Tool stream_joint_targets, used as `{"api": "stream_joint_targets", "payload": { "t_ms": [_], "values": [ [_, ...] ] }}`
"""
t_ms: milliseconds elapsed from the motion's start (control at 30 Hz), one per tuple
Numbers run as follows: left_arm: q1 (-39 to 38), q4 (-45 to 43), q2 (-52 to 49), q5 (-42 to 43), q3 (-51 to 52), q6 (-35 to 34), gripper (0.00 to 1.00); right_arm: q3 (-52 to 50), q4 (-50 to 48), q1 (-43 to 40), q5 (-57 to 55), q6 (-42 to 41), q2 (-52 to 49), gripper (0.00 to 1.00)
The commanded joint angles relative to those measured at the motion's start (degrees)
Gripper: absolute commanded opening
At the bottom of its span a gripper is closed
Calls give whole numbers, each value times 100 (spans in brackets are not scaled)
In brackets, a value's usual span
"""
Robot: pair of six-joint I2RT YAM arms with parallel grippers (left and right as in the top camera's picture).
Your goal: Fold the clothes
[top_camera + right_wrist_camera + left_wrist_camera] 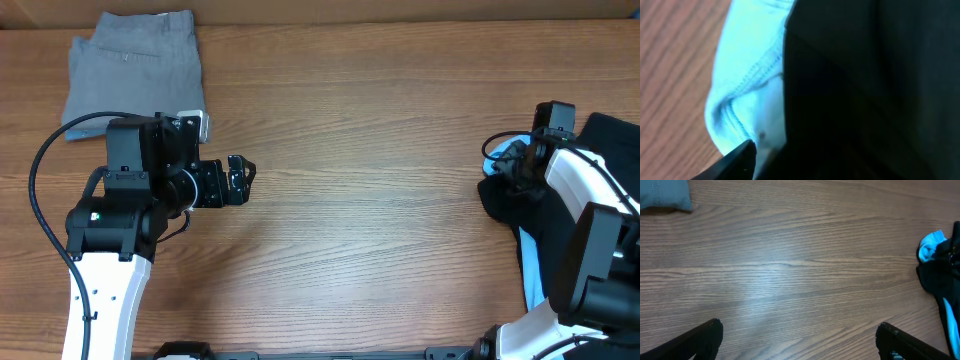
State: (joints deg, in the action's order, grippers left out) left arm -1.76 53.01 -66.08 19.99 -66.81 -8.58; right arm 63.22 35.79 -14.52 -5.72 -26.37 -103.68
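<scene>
The clothes lie in a heap at the table's right edge. A black shirt (612, 135) lies over a light blue tee (497, 152). Both also show in the left wrist view, the black shirt (935, 275) and the tee (930, 244). My right gripper (512, 168) is down in the left end of this heap. In the right wrist view the black shirt (865, 75) fills the frame, with the tee (745, 85) to its left. Only one finger (737, 160) shows; the other is hidden. My left gripper (243, 178) (800, 327) is open and empty over bare wood, left of centre.
A folded grey garment (135, 65) lies at the far left corner, and its corner shows in the left wrist view (665, 195). The wooden table (370, 200) stretches between the two arms. The left arm's black cable loops at the left edge.
</scene>
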Motion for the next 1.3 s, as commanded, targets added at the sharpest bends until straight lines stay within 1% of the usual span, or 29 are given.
{"api": "stream_joint_targets", "payload": {
  "t_ms": [0, 100, 167, 233, 333, 367, 567, 600, 667, 700, 733, 833, 967, 1100, 1200, 1267],
  "values": [
    [24, -42, -42, 101, -140, 131, 100, 114, 50, -2, -243, -48, 4, 54],
    [24, -74, -68, 101, -140, 131, 100, 85, 50, -2, -243, -50, 4, 48],
    [24, -81, -87, 103, -140, 129, 100, 85, 55, -2, -299, -50, 4, 45],
    [24, -81, -105, 105, -140, 129, 100, 85, 52, -2, -535, -63, 4, 38],
    [24, -81, -109, 103, -140, 129, 100, 87, 79, -2, -695, -68, 4, 38],
    [24, -81, -109, 103, -140, 129, 100, 87, 87, -2, -693, -68, 4, 40],
    [24, -83, -109, 103, -140, 129, 100, 85, 70, -2, -693, -68, 2, 40],
    [24, -81, -109, 103, -140, 129, 100, 85, 74, -2, -691, -68, 2, 37],
    [24, -81, -109, 105, -140, 127, 100, 90, 81, -2, -691, -68, 4, 22],
    [24, -81, -109, 105, -140, 129, 100, 111, 79, -2, -688, -70, 11, 17],
    [24, -81, -109, 103, -140, 129, 100, 238, 157, -2, -621, -68, 37, 5],
    [24, -81, -109, 103, -140, 129, 100, 699, 525, -2, -605, -66, 160, 4],
    [24, -87, -109, 103, -140, 129, 100, 1659, 1187, 37, -479, -15, 402, 4],
    [24, -133, -109, 103, -140, 129, 100, 2614, 1620, 214, 382, 437, 614, 4],
    [24, -179, -109, 103, -140, 129, 100, 3171, 1860, 492, 907, 531, 717, 4],
    [24, -212, -109, 103, -142, 129, 100, 3460, 1996, 861, 1185, 540, 776, 4]
  ]
}}
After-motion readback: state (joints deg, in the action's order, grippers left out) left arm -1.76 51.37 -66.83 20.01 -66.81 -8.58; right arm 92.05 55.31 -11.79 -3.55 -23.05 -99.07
